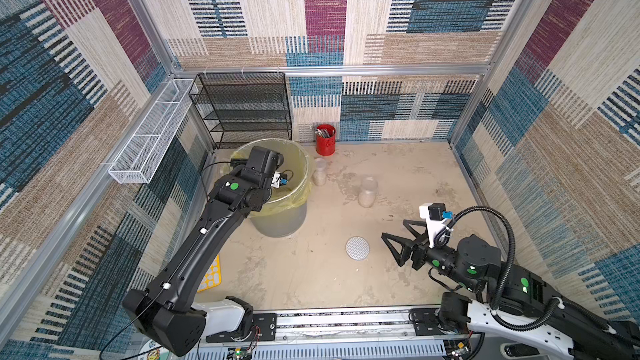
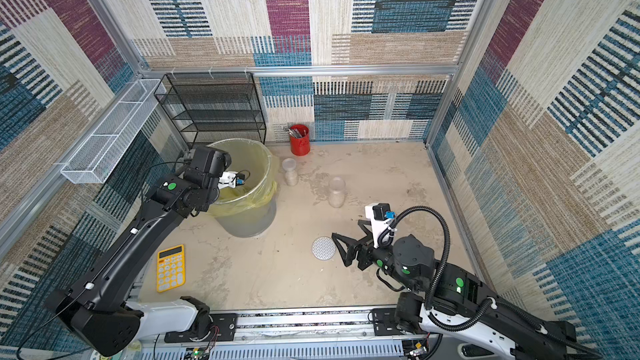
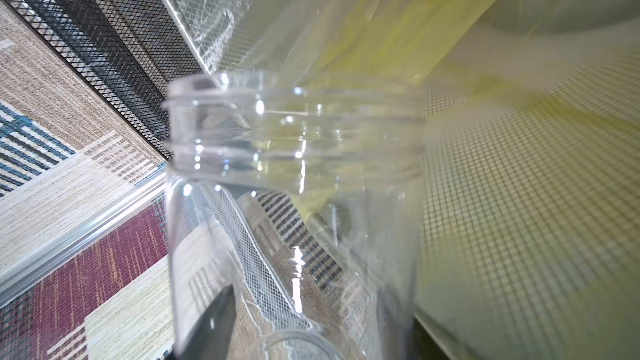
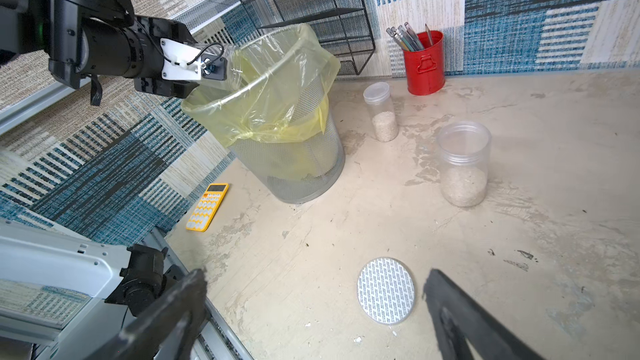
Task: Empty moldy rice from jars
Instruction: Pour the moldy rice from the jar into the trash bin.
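The left claw (image 3: pixel 304 320) is closed on a narrow jar (image 3: pixel 294 174), one finger on each side of its clear wall. The jar is tipped over the rim of the mesh bin (image 4: pixel 301 174), with its open mouth inside the yellow liner (image 4: pixel 277 112). In the left wrist view its wall is see-through all along. The bin stands near the far left corner of the surface (image 1: pixel 329 282). Just beside the bin, toward the far edge, a capped jar (image 1: pixel 319 173) stands upright with rice (image 4: pixel 384 126) in its lower part. Nearer the middle of the surface, a wide jar (image 1: pixel 367 192) stands upright with its mouth open, and its lower part holds more of the pale grains. The right claw (image 1: pixel 393 228) is spread wide and holds nothing. It hangs over the near right part of the surface, just beside a round disc (image 1: pixel 357 248) that lies flat. A red cup (image 1: pixel 325 140) of pens stands at the far edge. A yellow calculator (image 2: pixel 170 267) lies by the left edge.
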`<state>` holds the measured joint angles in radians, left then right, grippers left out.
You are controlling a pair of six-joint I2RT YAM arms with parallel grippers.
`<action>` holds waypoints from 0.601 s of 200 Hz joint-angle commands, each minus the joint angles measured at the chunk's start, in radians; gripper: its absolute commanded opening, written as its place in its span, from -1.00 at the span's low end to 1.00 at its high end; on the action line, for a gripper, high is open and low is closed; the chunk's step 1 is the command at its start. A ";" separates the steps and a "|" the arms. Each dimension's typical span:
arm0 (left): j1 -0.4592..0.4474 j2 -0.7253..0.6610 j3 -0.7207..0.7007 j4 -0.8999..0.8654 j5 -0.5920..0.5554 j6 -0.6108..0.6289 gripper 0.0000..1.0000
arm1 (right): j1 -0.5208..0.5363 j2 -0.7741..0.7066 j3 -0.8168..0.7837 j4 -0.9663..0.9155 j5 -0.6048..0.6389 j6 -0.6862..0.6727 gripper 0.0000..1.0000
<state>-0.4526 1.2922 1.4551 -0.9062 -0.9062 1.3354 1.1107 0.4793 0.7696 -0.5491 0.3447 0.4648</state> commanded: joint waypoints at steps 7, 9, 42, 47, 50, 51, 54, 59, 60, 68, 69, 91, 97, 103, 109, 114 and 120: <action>0.019 -0.030 0.019 0.030 0.028 0.017 -0.78 | 0.000 0.008 -0.001 0.049 -0.003 -0.028 0.99; 0.024 -0.032 0.020 0.039 0.028 0.023 -0.78 | 0.000 0.013 0.002 0.048 -0.005 -0.026 0.99; -0.023 0.047 0.082 -0.004 -0.001 -0.027 -0.80 | 0.000 0.062 -0.016 0.105 -0.038 -0.026 0.99; -0.004 0.027 0.080 0.009 0.005 -0.016 -0.80 | 0.001 0.071 -0.009 0.098 -0.037 -0.024 0.99; 0.009 0.006 0.075 0.019 0.013 -0.006 -0.79 | 0.000 0.075 -0.006 0.092 -0.035 -0.021 0.99; 0.013 0.000 0.072 0.022 0.017 -0.003 -0.79 | 0.000 0.076 -0.004 0.091 -0.035 -0.020 0.99; 0.028 -0.017 0.065 0.033 0.031 0.004 -0.78 | -0.001 0.079 -0.001 0.086 -0.032 -0.016 0.99; 0.041 -0.035 0.051 0.050 0.033 0.010 -0.77 | 0.001 0.078 -0.002 0.083 -0.029 -0.014 0.99; 0.041 -0.035 0.048 0.052 0.031 0.010 -0.78 | 0.000 0.078 -0.002 0.083 -0.029 -0.014 0.99; 0.008 -0.009 0.036 0.045 0.000 -0.014 -0.80 | 0.000 0.069 -0.018 0.111 -0.036 -0.024 0.99; 0.005 -0.003 0.035 0.042 -0.002 -0.018 -0.80 | 0.000 0.068 -0.020 0.116 -0.038 -0.026 0.99; 0.008 0.047 0.080 -0.008 0.011 -0.050 -0.83 | -0.001 0.086 -0.005 0.116 -0.042 -0.037 0.99; 0.022 0.024 0.085 0.027 0.019 -0.026 -0.82 | -0.001 0.092 0.010 0.091 -0.034 -0.025 0.99; 0.030 0.007 0.096 0.032 0.031 -0.018 -0.81 | 0.000 0.088 0.013 0.077 -0.028 -0.018 0.99; 0.014 0.014 0.105 0.034 0.010 -0.028 -0.81 | 0.001 0.075 0.000 0.087 -0.030 -0.017 0.99; -0.012 0.032 0.114 0.024 -0.011 -0.051 -0.82 | 0.000 0.063 -0.017 0.112 -0.035 -0.024 0.99; -0.035 0.055 0.123 -0.023 -0.013 -0.080 -0.83 | -0.001 0.054 -0.033 0.143 -0.040 -0.039 0.99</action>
<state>-0.4374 1.3327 1.5360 -0.9070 -0.8902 1.3117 1.1103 0.5617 0.7647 -0.4675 0.3069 0.4397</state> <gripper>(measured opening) 0.654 0.993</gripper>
